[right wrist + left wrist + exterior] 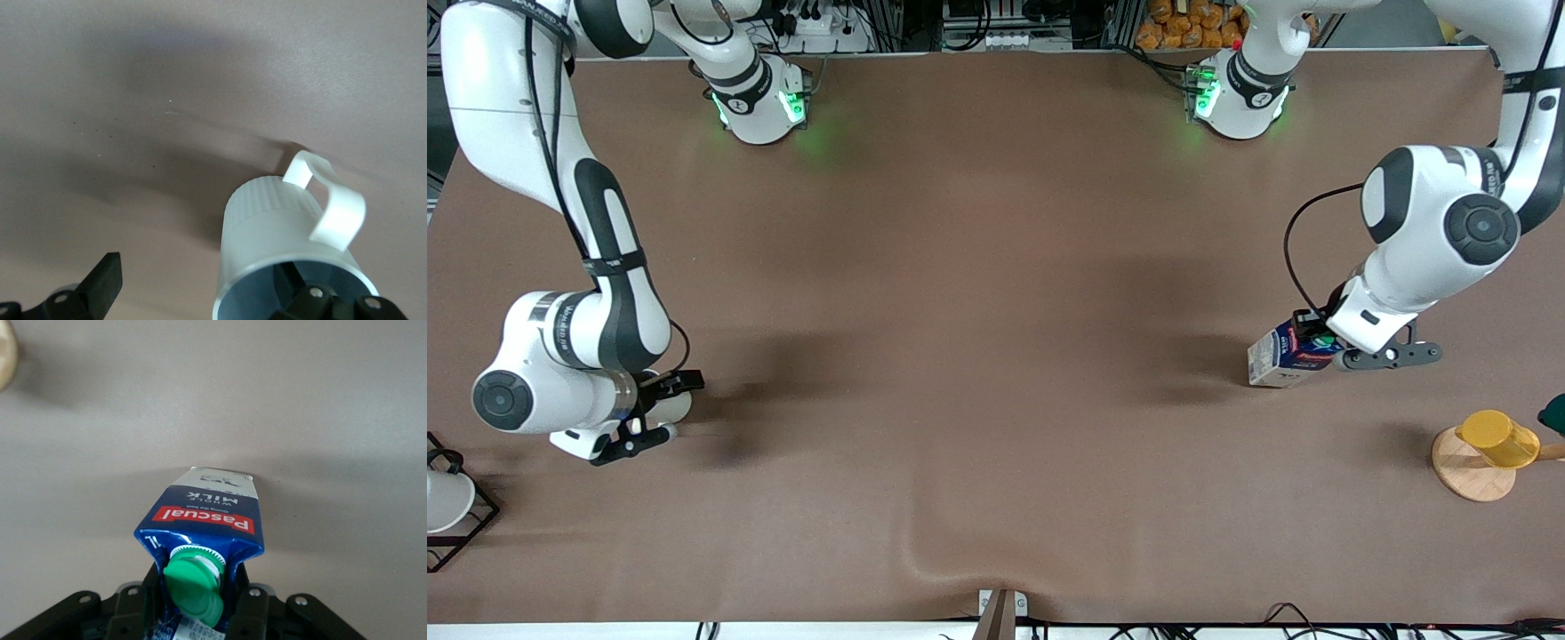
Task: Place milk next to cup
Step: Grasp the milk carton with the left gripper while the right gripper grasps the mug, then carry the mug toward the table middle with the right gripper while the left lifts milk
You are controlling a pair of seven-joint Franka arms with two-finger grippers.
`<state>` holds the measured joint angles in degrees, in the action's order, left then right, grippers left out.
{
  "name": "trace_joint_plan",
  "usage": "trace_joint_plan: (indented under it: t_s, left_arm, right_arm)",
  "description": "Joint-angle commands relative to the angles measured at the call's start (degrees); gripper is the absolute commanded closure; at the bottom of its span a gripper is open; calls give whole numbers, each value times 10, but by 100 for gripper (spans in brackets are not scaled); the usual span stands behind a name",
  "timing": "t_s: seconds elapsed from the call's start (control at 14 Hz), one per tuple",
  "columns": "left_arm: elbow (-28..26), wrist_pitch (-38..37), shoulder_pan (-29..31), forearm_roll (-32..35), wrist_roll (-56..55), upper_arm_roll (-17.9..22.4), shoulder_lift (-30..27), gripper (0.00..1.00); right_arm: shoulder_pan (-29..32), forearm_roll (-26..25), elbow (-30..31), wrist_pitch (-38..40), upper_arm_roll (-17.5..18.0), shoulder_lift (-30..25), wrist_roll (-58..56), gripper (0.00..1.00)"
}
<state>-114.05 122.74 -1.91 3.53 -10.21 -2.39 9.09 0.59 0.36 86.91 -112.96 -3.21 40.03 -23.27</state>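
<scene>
Pinching the dark blue, green-capped gable-top milk carton [203, 520], the left gripper [200, 600] holds it upright; the right gripper [200, 293], spread, straddles the ribbed grey-white mug's [280, 253] rim.

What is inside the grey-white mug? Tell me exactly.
One finger of the open right gripper reaches into the mug; its other finger stays outside. The darker grey inner wall shows around it. The mug's bottom is covered, so any contents cannot be seen.
</scene>
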Motion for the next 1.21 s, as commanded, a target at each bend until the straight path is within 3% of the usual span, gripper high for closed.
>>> trace_joint_plan:
  t_s: [0.0,0.07,0.14,0.21,0.79,1.14]
  left_arm:
    - [68,-110,0,-5,12,-10,-27,75]
    - [94,-146,-2,-24,5,-24,-26,75]
    - [115,-170,-2,-29,-2,-38,-25,75]
    - [124,-184,-2,-29,-11,-44,-27,74]
    - [183,-236,-2,-30,-28,-83,-37,75]
    - [196,-278,-1,-30,-37,-89,-40,76]
  right_arm:
    - [8,-8,-2,0,7,5,-8,0]
    - [13,-7,-2,-7,7,13,-8,0]
    - [17,-7,-2,-21,7,15,-8,39]
    - [16,-7,-2,-23,7,15,-14,99]
    - [16,-4,-11,-21,8,12,-44,100]
    - [0,0,-58,-17,15,1,-51,100]
